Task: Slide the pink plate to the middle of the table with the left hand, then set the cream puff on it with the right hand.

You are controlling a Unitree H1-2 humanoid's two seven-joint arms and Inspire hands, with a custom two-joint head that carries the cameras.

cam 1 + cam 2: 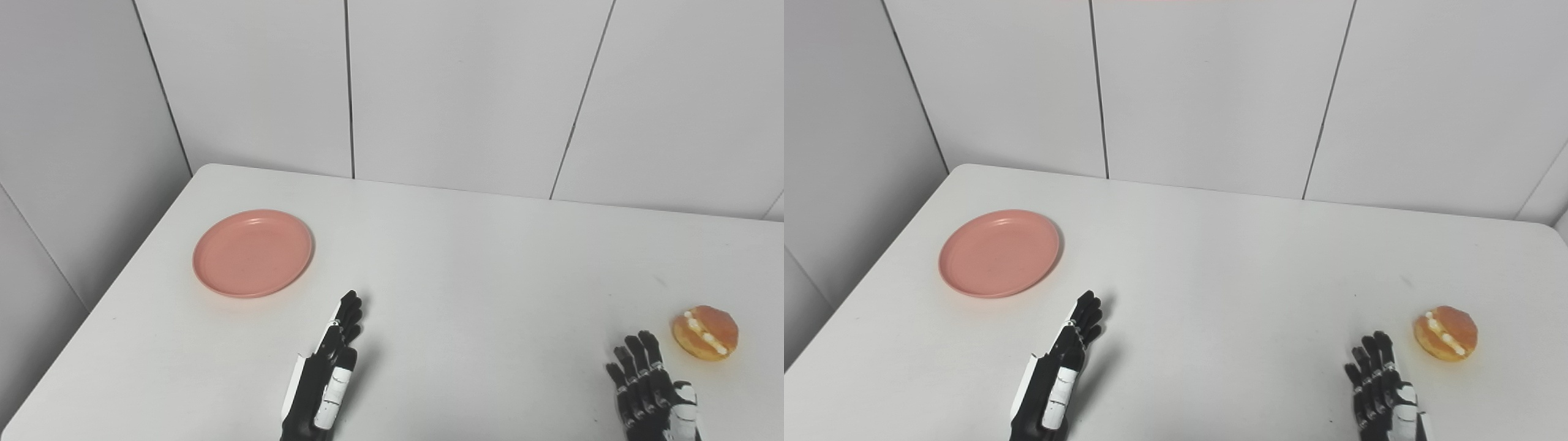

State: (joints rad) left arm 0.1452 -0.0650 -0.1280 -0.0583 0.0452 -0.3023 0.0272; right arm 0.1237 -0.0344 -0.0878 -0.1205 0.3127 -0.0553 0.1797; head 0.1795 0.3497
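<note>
A round pink plate (252, 252) lies empty on the left part of the white table (465, 263). The cream puff (705, 332), golden with a white cream line, rests near the table's right side. My left hand (324, 373) is open, fingers stretched out, just right of and nearer than the plate, not touching it. My right hand (650, 386) is open too, fingers spread, a little left of and nearer than the cream puff, holding nothing.
Grey wall panels (465, 92) rise behind the table's far edge. The table's left edge runs diagonally close to the plate. A faint dark mark (659, 282) lies on the tabletop above the right hand.
</note>
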